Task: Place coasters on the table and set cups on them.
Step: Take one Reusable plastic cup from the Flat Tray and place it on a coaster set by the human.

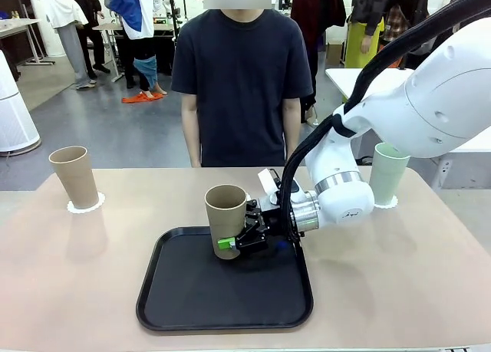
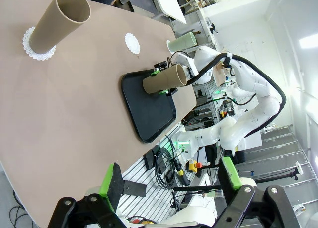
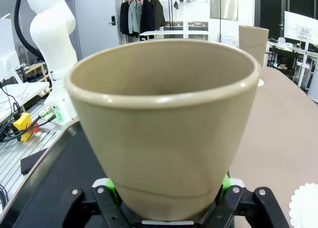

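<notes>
The right gripper [image 1: 238, 239] is clamped low on an upright tan cup [image 1: 225, 218] at the tray's [image 1: 173, 304] far edge; the 1 bare coaster [image 2: 132, 42] lies beyond it toward the table's [image 1: 77, 275] far edge; the left gripper [image 2: 171, 181] hangs apart, farther off.

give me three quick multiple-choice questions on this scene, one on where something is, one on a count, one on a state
1. Where does the mint cup stand?
A. on the black tray
B. on a coaster at the table's far right
C. in the person's hand

2. How many tan cups are there?
A. one
B. two
C. three

3. What is the right gripper doing?
A. hanging open above the tray
B. shut on a coaster
C. shut on a tan cup

Answers:
1. B, its base sits on a white coaster near the table's far right edge.
2. B, one stands on a coaster at far left, the other is over the tray.
3. C, its green-padded fingers clamp the lower part of the tan cup over the tray.
</notes>
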`<state>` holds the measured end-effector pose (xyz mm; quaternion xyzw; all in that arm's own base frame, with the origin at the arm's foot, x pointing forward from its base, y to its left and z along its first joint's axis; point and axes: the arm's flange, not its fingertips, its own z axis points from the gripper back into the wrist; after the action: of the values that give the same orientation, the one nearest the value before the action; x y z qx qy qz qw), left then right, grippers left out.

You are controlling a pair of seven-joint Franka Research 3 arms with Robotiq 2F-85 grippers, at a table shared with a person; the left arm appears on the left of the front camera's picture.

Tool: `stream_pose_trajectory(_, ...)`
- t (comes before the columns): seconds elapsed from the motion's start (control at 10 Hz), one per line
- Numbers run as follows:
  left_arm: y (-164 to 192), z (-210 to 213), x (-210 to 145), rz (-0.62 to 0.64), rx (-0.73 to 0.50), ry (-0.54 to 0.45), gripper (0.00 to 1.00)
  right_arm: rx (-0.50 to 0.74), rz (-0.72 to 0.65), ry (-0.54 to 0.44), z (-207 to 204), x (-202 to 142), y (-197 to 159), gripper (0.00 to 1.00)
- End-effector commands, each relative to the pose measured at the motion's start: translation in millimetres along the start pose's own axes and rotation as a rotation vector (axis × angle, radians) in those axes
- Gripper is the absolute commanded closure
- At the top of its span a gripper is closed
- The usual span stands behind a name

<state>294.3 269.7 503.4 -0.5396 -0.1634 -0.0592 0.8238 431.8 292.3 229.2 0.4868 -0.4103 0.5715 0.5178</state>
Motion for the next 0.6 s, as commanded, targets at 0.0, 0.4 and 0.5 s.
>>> stream_pose_trajectory(0.0, -3.1, 1.8, 0.2, 0.008, -0.010, -0.010, 0.00, -0.080, -0.012, -0.021, 1.8, 51.9, 10.8, 0.78)
stream_pose_trajectory(0.4, -3.1, 1.8, 0.2, 0.008, -0.010, -0.010, 0.00, -0.176, 0.123, -0.010, 19.8, 206.2, 33.4, 0.78)
stream_pose_trajectory(0.5, -3.1, 1.8, 0.2, 0.008, -0.010, -0.010, 0.00, -0.193, 0.113, 0.004, 22.3, 223.5, 33.2, 0.78)
